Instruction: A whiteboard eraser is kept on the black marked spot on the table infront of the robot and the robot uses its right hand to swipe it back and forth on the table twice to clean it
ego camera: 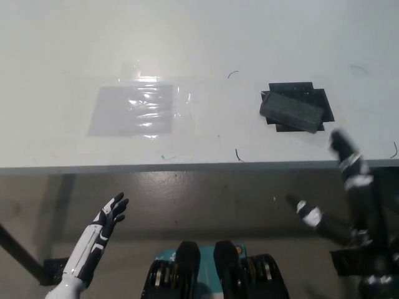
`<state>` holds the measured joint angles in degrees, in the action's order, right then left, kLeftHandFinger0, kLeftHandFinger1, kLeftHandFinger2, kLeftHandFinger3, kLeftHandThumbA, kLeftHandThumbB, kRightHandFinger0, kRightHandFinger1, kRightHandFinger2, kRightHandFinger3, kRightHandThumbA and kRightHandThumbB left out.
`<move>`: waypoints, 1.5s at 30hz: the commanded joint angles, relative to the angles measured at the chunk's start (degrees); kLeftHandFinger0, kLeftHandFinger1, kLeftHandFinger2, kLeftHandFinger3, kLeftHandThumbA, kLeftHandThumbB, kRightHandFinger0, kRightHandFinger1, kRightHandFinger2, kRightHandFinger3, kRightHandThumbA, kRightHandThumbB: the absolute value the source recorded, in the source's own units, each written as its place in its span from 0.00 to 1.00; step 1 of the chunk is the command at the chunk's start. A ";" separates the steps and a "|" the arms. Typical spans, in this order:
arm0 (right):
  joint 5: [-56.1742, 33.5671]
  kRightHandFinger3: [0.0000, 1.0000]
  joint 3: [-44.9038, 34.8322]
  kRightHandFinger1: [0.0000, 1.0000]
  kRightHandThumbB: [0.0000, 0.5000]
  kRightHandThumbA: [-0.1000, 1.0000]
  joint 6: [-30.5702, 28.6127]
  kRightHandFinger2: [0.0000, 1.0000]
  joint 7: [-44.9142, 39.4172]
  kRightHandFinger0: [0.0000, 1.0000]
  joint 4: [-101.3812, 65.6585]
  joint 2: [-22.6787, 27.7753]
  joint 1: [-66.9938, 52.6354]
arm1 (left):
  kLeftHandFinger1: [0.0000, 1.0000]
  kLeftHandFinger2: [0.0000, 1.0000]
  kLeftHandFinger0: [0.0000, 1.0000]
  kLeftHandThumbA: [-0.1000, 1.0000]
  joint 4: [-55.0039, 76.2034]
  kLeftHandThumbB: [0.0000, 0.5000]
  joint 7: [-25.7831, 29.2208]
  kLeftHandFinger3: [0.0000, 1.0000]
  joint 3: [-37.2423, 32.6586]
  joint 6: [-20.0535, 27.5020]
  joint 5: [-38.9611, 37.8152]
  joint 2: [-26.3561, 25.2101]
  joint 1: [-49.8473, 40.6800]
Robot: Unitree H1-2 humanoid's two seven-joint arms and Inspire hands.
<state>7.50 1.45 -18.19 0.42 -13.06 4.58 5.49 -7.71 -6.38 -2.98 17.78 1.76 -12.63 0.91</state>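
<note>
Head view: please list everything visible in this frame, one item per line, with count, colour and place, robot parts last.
Table: one, white, fills the upper half of the view.
Whiteboard eraser: one, dark grey, lying tilted on the black marked spot, right of centre.
Black marked spot: one, black, on the table under the eraser.
Clear taped film: one, shiny and transparent, left of centre on the table.
Floor: grey-brown, below the table edge.
Left hand: one, white, lower left, open, below the table edge.
Right hand: one, black, lower right, open, short of the eraser.
</note>
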 commanded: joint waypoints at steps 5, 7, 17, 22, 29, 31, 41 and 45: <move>5.03 1.00 -2.81 1.00 0.53 0.83 42.08 1.00 -15.59 1.00 -12.05 22.21 48.63 | 1.00 1.00 1.00 1.00 2.56 0.85 -1.60 1.00 -0.02 4.30 -0.72 -1.23 0.00; 6.56 1.00 0.65 1.00 0.66 0.82 40.43 1.00 -17.77 1.00 0.01 22.74 56.73 | 1.00 1.00 1.00 1.00 2.45 0.83 -1.58 1.00 -0.02 4.47 -0.50 -1.37 0.15; 18.13 1.00 17.29 1.00 0.84 0.86 32.05 1.00 -22.21 1.00 48.97 13.91 78.84 | 1.00 1.00 1.00 1.00 1.75 0.81 -1.67 1.00 0.28 4.41 -1.53 -1.18 -0.46; 19.67 1.00 22.68 1.00 0.84 0.90 31.98 1.00 -23.53 1.00 61.48 10.05 82.26 | 1.00 1.00 1.00 1.00 1.21 0.78 -1.31 1.00 0.36 5.89 -1.48 -0.88 -1.05; 21.96 1.00 30.15 1.00 0.75 0.93 28.65 1.00 -23.00 1.00 78.98 5.64 84.17 | 1.00 1.00 1.00 1.00 1.60 0.79 -1.31 1.00 0.54 5.64 -2.13 -0.65 -2.18; 21.12 1.00 30.73 1.00 0.76 0.89 28.58 1.00 -22.34 1.00 81.27 4.90 84.02 | 1.00 1.00 1.00 1.00 1.66 0.79 -1.29 1.00 0.60 5.92 -2.24 -0.66 -2.50; 19.48 1.00 34.53 1.00 0.83 0.92 29.27 1.00 -21.89 1.00 90.09 4.68 84.70 | 1.00 1.00 1.00 1.00 1.84 0.75 -1.43 1.00 0.62 5.85 -2.23 -0.97 -2.50; 19.35 1.00 34.69 1.00 0.84 1.00 28.07 1.00 -22.53 1.00 91.64 5.59 84.87 | 1.00 1.00 1.00 1.00 1.43 0.76 -1.50 1.00 0.61 6.17 -2.51 -0.92 -2.56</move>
<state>24.04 35.39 8.75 -18.54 76.63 9.07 82.50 -8.16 -6.54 -2.89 19.53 0.94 -12.66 -1.39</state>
